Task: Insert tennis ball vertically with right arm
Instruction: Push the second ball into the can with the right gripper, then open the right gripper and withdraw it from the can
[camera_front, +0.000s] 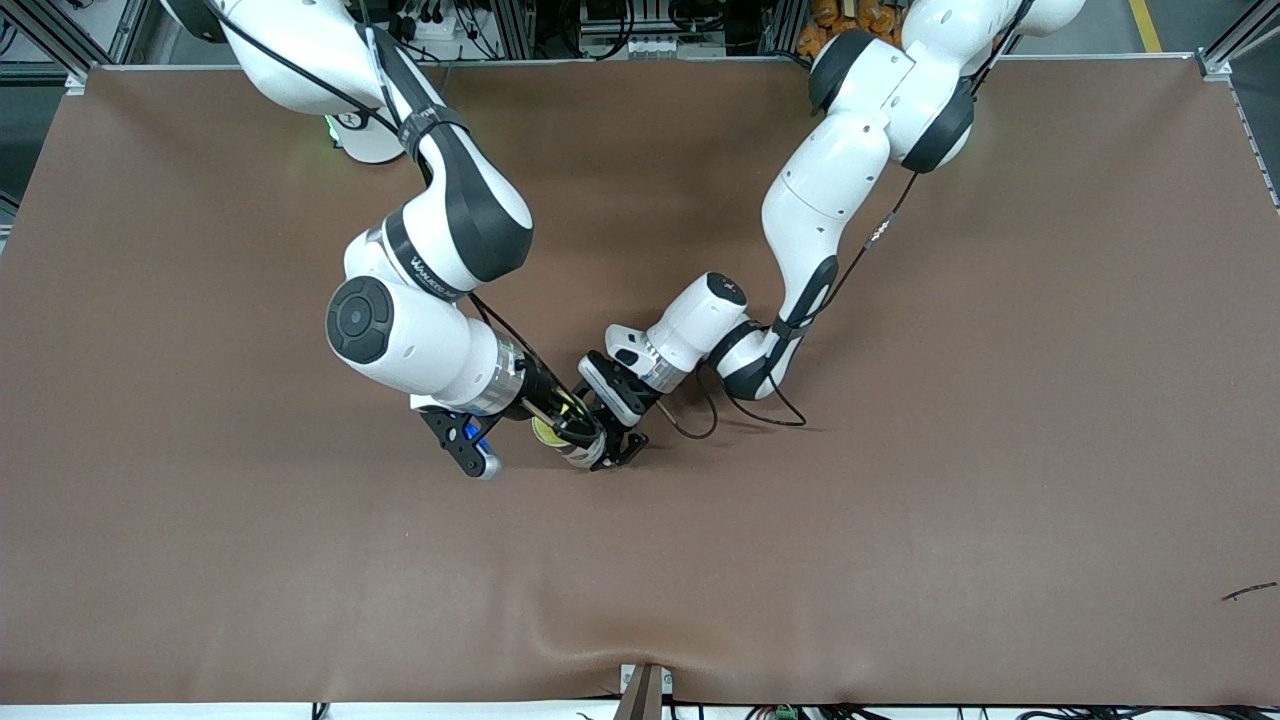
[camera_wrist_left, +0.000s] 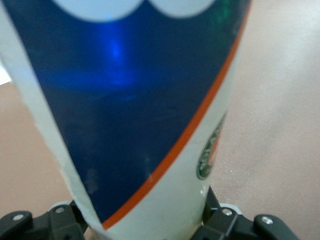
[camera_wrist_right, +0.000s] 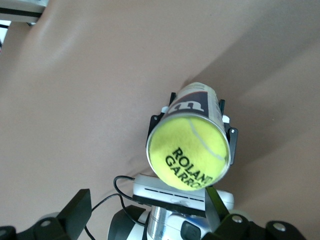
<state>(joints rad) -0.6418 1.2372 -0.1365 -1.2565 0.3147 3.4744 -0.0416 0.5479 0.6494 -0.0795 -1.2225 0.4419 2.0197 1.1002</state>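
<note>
A yellow tennis ball (camera_wrist_right: 190, 150) printed ROLAND GARROS sits in the open mouth of a tennis ball can (camera_wrist_right: 195, 102). The can (camera_front: 587, 450) stands upright near the table's middle, and part of the ball (camera_front: 546, 432) shows at its top. My left gripper (camera_front: 615, 440) is shut on the can's sides. In the left wrist view the can (camera_wrist_left: 140, 125), blue and white with an orange stripe, fills the space between the left gripper (camera_wrist_left: 145, 222) fingers. My right gripper (camera_front: 562, 418) hovers over the can's mouth. In its own view the right gripper (camera_wrist_right: 147, 215) is open and holds nothing.
The brown table mat (camera_front: 900, 500) spreads all around the can. A black cable (camera_front: 700, 425) loops on the mat beside the left wrist. The left arm's forearm (camera_front: 820, 200) slopes down from its base toward the can.
</note>
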